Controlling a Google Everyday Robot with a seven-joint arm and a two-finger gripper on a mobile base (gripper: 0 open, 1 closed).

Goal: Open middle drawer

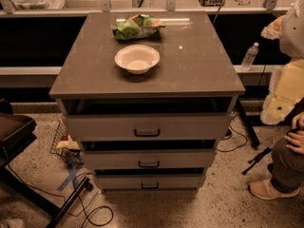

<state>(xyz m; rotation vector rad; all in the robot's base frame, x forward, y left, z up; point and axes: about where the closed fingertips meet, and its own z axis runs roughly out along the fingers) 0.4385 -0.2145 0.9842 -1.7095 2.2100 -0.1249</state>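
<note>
The middle drawer (148, 158) is the second light-grey front of three in the cabinet (147, 80), with a small dark bar handle (148, 164) at its centre. A dark gap shows above its front. My gripper (281, 99) is a pale shape at the right edge of the camera view, well to the right of the cabinet and above the height of the drawer fronts, apart from every handle.
A white bowl (137, 58) and a green snack bag (137, 26) lie on the cabinet top. A seated person (285, 165) and a water bottle (249, 56) are at the right. A dark chair (14, 132), a wire basket (64, 144) and floor cables (90, 208) crowd the left.
</note>
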